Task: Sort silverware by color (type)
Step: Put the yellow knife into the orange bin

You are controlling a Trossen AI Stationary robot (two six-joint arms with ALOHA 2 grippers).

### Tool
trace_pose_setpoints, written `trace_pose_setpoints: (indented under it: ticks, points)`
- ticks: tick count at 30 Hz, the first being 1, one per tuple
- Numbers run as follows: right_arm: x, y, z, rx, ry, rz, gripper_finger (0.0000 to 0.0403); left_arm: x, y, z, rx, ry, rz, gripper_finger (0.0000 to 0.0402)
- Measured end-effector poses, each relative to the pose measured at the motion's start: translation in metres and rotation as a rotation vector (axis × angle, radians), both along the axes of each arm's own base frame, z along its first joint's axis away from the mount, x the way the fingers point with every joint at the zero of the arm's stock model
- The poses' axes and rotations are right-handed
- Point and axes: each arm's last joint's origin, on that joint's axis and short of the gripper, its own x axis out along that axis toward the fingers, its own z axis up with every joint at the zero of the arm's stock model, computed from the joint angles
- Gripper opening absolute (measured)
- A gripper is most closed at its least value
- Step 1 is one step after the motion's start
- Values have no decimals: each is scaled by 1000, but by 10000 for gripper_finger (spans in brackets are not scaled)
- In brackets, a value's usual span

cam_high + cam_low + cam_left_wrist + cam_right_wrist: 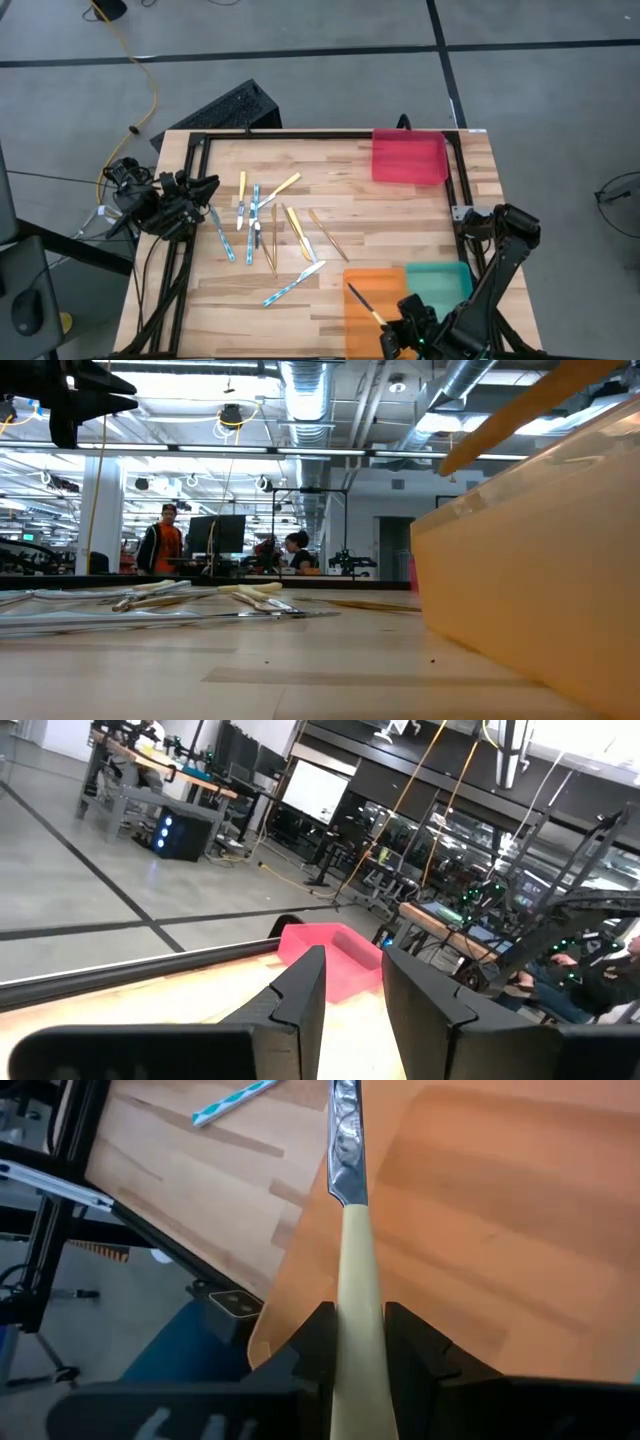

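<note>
Three trays are seen on the wooden table [400, 235]: a red tray [408, 157] at the far right corner, an orange tray [365, 305] and a teal tray [440, 283] side by side at the near right edge. Most of the silverware [268, 232] is scattered left of centre on the bare wood: blue-handled pieces, yellow-handled pieces and plain tan ones, some overlapping, all outside the trays. One blue-handled piece [293, 284] is lying apart, nearer the orange tray.

The right pincer [398, 335] is positioned over the near edge of the orange tray and is clenched on a yellow-handled knife [353, 1240]. In the right wrist view the cream-yellow handle is gripped between the two dark fingers [318, 1342], with the silver blade pointing away over the orange tray's floor. In the high view the knife is angled across the tray; whether its tip is touching the tray cannot be told.

The left pincer [203, 188] is held at the left edge of the table, just beside the nearest blue-handled pieces. In the left wrist view its fingers [300, 1003] are slightly parted with nothing between them, and the red tray is seen beyond.

In the low view the orange tray's wall fills the right side, and people are seen far back in the room.
</note>
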Motion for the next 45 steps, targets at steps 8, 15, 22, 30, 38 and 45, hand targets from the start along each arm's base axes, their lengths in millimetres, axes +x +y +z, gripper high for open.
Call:
trace_pose_setpoints:
  ticks: [8,15,22,30,38,45]
  points:
    - [-1,-4,-11,1,56,-9,80,0,0,0,3,4,0,89]
    - [0,-11,-26,-11,109,-16,80,0,0,0,5,3,-4,89]
    - [0,-17,-39,-22,150,-16,80,0,0,0,3,4,-1,89]
    - [4,-17,-47,-29,137,40,80,0,0,-1,12,14,1,89]
    - [13,-21,-48,-10,187,103,85,0,0,-2,14,15,0,89]
    - [14,-21,-48,3,217,134,103,0,0,-2,16,17,1,89]
